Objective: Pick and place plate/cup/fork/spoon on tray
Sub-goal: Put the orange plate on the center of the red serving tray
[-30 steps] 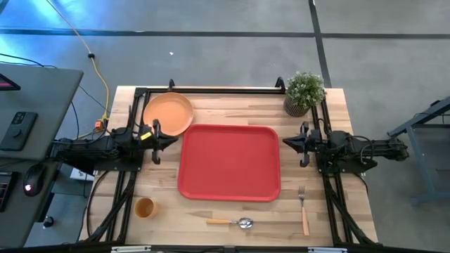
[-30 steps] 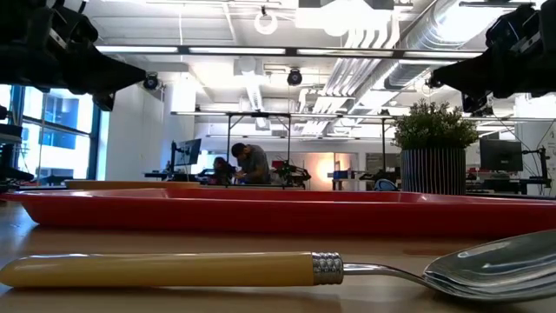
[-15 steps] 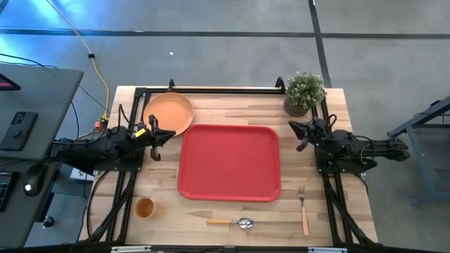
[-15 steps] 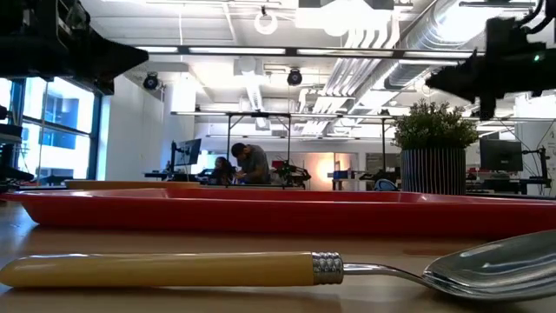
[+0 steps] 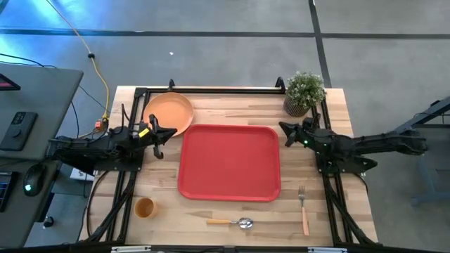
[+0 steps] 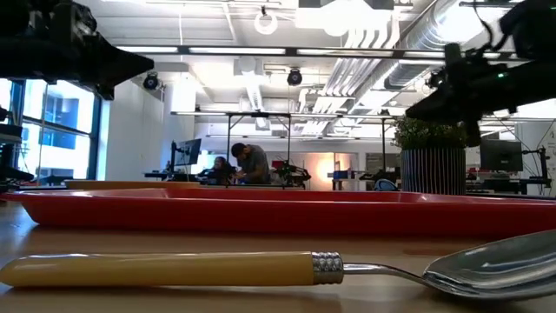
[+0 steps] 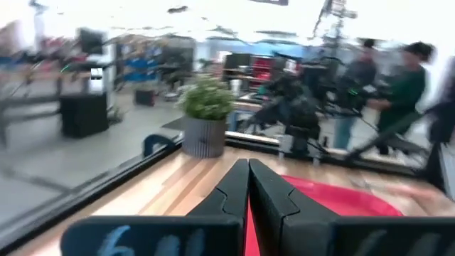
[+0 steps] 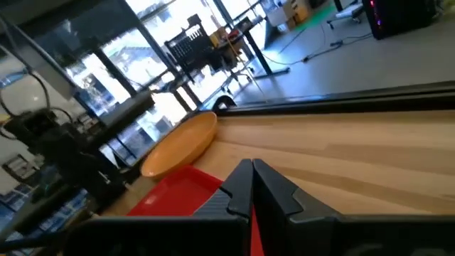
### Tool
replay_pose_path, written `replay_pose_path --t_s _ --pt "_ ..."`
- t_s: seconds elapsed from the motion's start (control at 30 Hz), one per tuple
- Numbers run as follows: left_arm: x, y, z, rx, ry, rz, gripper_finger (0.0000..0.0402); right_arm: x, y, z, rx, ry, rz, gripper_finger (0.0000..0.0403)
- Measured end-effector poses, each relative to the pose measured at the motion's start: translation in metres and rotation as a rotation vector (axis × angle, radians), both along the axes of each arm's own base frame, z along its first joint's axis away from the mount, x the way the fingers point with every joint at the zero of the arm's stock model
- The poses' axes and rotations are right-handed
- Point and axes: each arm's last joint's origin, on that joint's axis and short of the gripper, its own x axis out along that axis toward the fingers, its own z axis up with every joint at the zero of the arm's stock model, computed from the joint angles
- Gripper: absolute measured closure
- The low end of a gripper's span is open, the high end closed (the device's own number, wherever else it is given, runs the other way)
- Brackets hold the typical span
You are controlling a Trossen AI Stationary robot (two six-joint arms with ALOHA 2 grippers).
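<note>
High view: the plate (image 5: 168, 113) lies off the tray's (image 5: 229, 162) far-left corner; rigid and shallow, it probably grips best by its rim. Left gripper (image 5: 161, 134), fingers pressed together and empty, hovers just beside it. Right gripper (image 5: 287, 129), likewise closed and empty, has swung nearer the tray's far-right corner.

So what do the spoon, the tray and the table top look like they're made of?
Spoon: the bowl looks like polished metal, since it mirrors the room; the pale yellow handle looks like smooth plastic or resin, joined by a beaded metal collar.
Tray: probably moulded plastic, an even matte red with rounded corners and a raised rim.
Table top: light wood, with visible plank seams and grain.
</note>
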Motion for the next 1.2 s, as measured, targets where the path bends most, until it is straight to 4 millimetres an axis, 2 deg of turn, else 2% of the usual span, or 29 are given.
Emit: replay_pose_path --t_s 0.1,0.23,0.37,0.53,0.73,0.83,0.97,1.1,1.2 --pt "0.004 0.002 -0.005 -0.074 0.036 0.061 0.0398 0.022 -0.003 0.012 -0.027 0.031 0.025 0.0401" --pt "0.01 0.003 -0.01 -0.094 0.083 0.095 0.0398 0.064 -0.011 0.025 -0.044 0.124 0.031 0.0381" --pt "0.014 0.005 -0.011 -0.106 0.083 0.143 0.0398 0.118 -0.023 0.038 -0.043 0.18 0.067 0.0339" --pt "0.014 0.009 -0.015 -0.211 0.07 0.296 0.0398 0.186 -0.052 0.051 0.036 0.279 0.129 0.0289" --pt "0.013 0.009 -0.015 -0.228 0.05 0.329 0.0398 0.266 -0.078 0.066 0.032 0.413 0.191 0.0258" --pt "0.013 0.009 -0.013 -0.23 0.033 0.329 0.0398 0.305 -0.086 0.068 0.009 0.478 0.199 0.0256" --pt "0.013 0.009 -0.016 -0.209 0.068 0.332 0.0398 0.349 -0.097 0.062 0.076 0.504 0.185 0.0257" --pt "0.013 0.009 -0.018 -0.201 0.095 0.336 0.0398 0.383 -0.106 0.051 0.176 0.519 0.154 0.0257" --pt "0.013 0.01 -0.016 -0.213 0.063 0.374 0.0398 0.403 -0.111 0.041 0.186 0.551 0.152 0.0258"
